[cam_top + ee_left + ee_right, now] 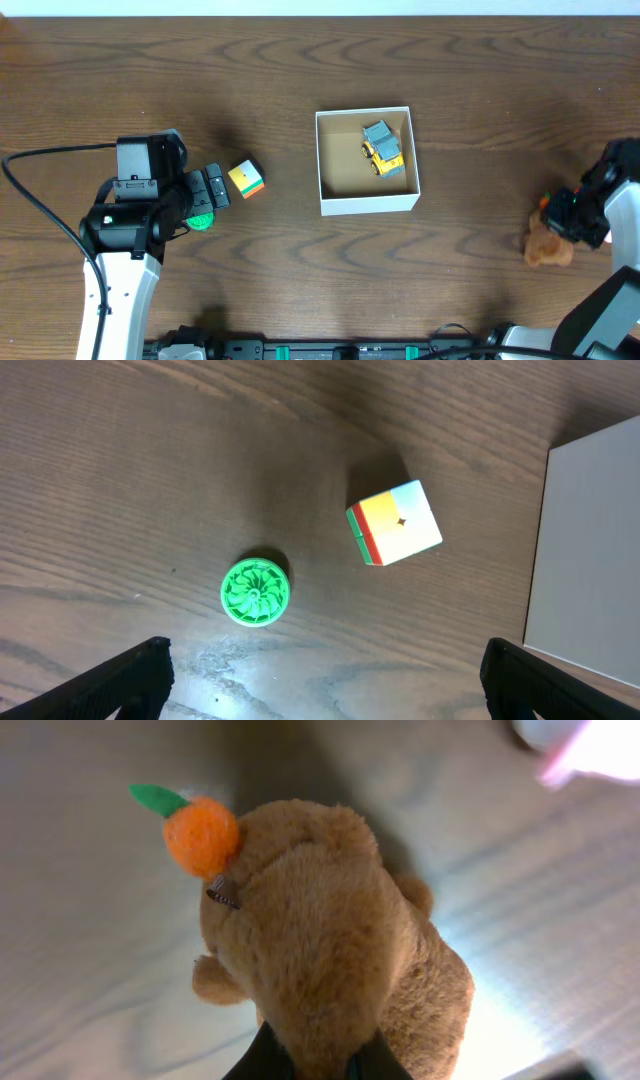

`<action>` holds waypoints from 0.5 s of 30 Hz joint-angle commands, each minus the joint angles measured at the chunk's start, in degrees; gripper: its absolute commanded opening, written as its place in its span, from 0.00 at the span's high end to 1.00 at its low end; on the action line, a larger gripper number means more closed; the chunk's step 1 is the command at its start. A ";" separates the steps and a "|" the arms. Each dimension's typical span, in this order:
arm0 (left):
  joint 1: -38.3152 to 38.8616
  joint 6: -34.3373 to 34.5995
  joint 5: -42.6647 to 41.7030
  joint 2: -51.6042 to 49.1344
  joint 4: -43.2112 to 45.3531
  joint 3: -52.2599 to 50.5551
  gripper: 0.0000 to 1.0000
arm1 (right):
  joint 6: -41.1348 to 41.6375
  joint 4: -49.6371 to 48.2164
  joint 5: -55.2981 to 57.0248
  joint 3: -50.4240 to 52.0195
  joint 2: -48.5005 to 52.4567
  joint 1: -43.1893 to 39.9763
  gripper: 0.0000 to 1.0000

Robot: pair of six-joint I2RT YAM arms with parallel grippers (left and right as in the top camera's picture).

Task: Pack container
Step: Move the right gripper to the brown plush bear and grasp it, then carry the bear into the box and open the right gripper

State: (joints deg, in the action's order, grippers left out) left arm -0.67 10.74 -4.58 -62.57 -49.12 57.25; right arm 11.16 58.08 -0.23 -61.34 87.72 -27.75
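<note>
One each: box point(368, 204), truck point(382, 147), cube point(246, 178), disc point(256, 591), plush point(330, 950)

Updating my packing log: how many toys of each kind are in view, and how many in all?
Toy truck, inside the container: 1
Colour cube: 1
Green disc: 1
Plush bear: 1
Total: 4 toys

White square container point(366, 200) sits open, mid-table.

Just ahead of the left gripper point(325, 685), the disc point(255, 591) is bright green with a swirl pattern. The cube point(395, 522) further ahead shows yellow, pale blue, orange and green. At the right gripper point(318, 1065), the plush point(330, 940) is tan-brown, with an orange ball point(200, 835) and a green leaf point(158, 799).
</note>
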 commanded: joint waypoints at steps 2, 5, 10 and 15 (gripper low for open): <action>-0.28 0.52 -0.39 0.02 -0.09 1.05 0.02 | 0.87 2.84 -8.28 -11.87 -5.75 6.82 0.99; -0.28 0.52 -0.39 0.02 -0.09 1.05 0.02 | 2.47 3.91 -8.83 -18.43 -9.29 14.23 0.99; -0.28 0.55 -0.39 0.02 -0.09 1.05 0.02 | 8.96 -1.09 -8.41 -22.95 -12.81 30.01 0.99; -0.28 0.55 -0.39 0.02 -0.11 1.05 0.02 | 13.99 -7.54 0.28 -22.93 -10.56 47.23 0.98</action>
State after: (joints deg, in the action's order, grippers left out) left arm -0.67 10.72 -4.58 -62.57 -49.10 57.25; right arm 20.47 51.92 -5.32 -84.25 74.56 12.40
